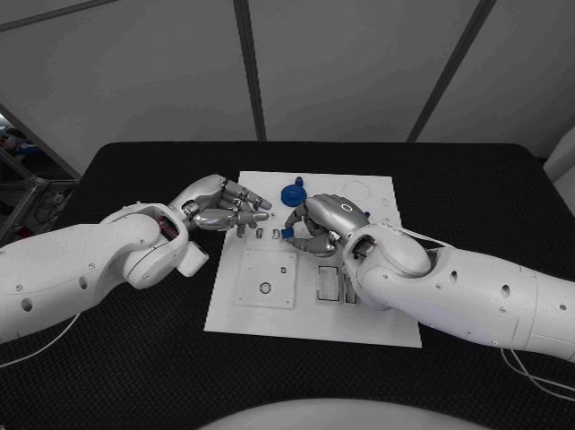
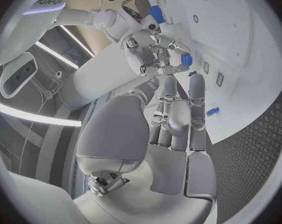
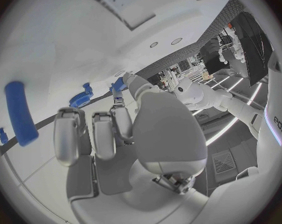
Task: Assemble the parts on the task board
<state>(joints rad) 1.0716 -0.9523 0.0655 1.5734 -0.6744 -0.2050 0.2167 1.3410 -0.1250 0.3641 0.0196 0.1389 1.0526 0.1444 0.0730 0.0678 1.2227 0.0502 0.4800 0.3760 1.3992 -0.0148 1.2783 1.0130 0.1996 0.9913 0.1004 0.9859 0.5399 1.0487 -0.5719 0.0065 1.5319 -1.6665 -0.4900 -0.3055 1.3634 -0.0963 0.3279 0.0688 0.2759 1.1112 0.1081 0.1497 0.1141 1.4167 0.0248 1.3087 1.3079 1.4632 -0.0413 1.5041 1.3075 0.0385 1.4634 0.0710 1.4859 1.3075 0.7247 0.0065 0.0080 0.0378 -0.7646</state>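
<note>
The white task board lies mid-table. My right hand hovers over its upper middle and pinches a small blue part between thumb and fingertips; the same part shows at that hand's fingertips in the right wrist view. My left hand reaches in over the board's left edge with its fingers stretched out side by side, holding nothing, their tips close to the right hand. A blue gear stands just beyond both hands. A long blue piece lies on the board.
Small blue pieces sit on the board beside the left fingertips. A square plate with a cut-out and narrow slots occupy the board's near half. Black table surrounds the board.
</note>
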